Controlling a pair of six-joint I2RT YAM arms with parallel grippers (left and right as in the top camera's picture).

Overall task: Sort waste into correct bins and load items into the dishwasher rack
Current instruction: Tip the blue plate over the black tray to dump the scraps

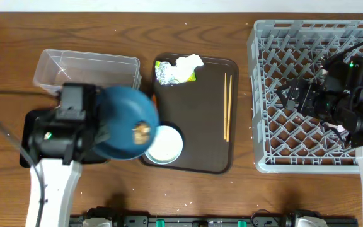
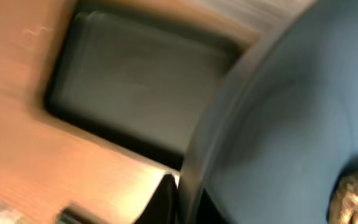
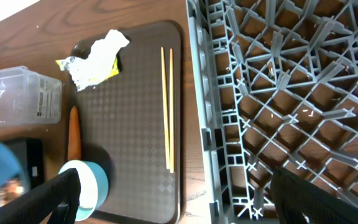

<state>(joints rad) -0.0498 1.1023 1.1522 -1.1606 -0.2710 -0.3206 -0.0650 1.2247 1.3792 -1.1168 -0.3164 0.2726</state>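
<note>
Wooden table (image 1: 232,189), mid-sorting: the left claw (image 2: 178,198) pinched the rim of the tilted large dark blue bowl (image 1: 121,126) beside the shallow black rectangular tray (image 2: 135,87), brown food lump (image 1: 142,131) inside; steeper tipping seemed needed. Right claw (image 3: 179,186) hung spread above the grey lattice rack (image 1: 307,31).

Dark brown wooden table (image 1: 200,195), pale strip (image 1: 169,5) along its far edge.

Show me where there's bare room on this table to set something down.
Free: the middle of the brown tray, bordered by the tissue, the chopsticks and the light blue cup; also inside the clear tub. Crowded: the tray's near left corner, where the blue bowl hangs over the cup.
</note>
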